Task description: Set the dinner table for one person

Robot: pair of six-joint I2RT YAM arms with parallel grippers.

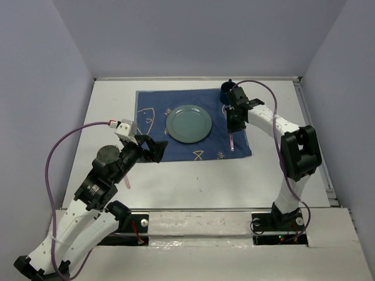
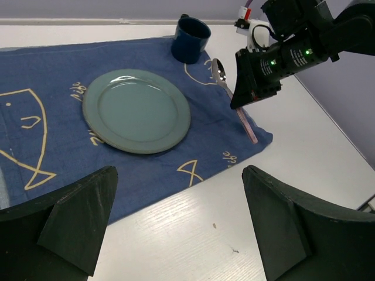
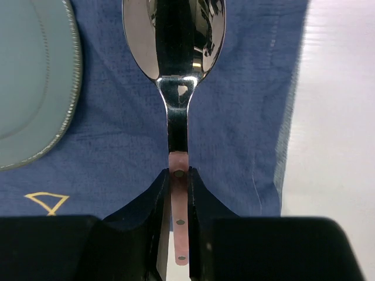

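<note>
The white dinner table (image 1: 176, 181) carries a dark blue fish-pattern cloth (image 1: 152, 108). On the cloth sit a pale green plate (image 1: 188, 123) and, at the far right corner, a dark blue mug (image 1: 227, 92). A steel spoon with a pink handle (image 3: 174, 35) lies right of the plate, bowl pointing away. My right gripper (image 3: 179, 175) is shut on the pink handle; I cannot tell whether the spoon rests on the cloth or hangs just above it. My left gripper (image 2: 179, 222) is open and empty over bare table at the cloth's near edge.
Grey walls close in the table on the left, back and right. A thin pale pink piece (image 1: 128, 180) shows on the table beside the left arm. The right arm (image 2: 304, 47) reaches over the cloth's right side, near the mug (image 2: 191, 40).
</note>
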